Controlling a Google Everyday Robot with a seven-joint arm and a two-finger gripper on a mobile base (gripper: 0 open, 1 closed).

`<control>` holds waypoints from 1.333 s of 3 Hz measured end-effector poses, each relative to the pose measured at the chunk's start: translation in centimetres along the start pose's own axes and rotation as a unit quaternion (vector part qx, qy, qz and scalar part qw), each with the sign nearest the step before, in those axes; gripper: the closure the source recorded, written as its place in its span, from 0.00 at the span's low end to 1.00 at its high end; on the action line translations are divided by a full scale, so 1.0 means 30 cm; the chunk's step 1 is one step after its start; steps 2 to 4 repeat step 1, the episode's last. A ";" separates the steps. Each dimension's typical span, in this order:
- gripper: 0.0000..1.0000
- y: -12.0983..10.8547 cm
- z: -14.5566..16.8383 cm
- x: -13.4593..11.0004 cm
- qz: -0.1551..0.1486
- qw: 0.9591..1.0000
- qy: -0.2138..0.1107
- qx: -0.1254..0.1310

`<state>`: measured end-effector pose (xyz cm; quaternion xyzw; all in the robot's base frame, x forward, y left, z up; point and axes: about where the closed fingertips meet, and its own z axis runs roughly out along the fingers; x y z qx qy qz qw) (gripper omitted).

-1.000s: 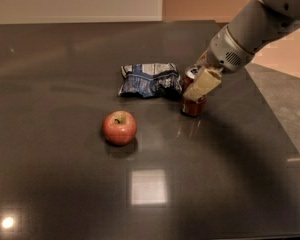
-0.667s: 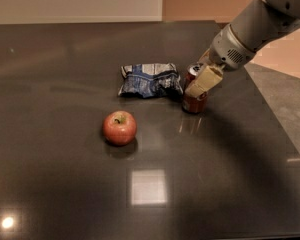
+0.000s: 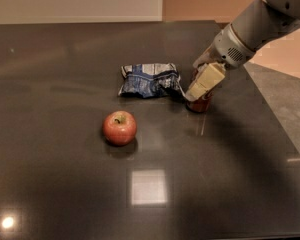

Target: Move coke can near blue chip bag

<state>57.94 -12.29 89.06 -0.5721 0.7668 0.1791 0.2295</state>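
Observation:
The coke can stands upright on the dark table, just right of the blue chip bag with only a small gap between them. Only its red lower part shows; the rest is hidden behind a cream finger. My gripper reaches down from the upper right and is open around the can, one finger in front and the other behind it. The bag lies flat and crumpled, dark blue with white patches.
A red apple sits in front and to the left of the bag. The dark glossy table ends at its right edge, with grey floor beyond. The arm spans the upper right.
The gripper and the can have shifted slightly to the right, staying beside the bag. The bag and the apple have not moved.

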 end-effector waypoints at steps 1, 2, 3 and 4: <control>0.00 0.000 0.000 0.000 0.000 1.000 0.000 0.000; 0.00 0.000 0.000 0.000 0.000 1.000 0.000 0.000; 0.00 0.000 0.000 0.000 0.000 1.000 0.000 0.000; 0.00 0.000 0.000 0.000 0.000 1.000 0.000 0.000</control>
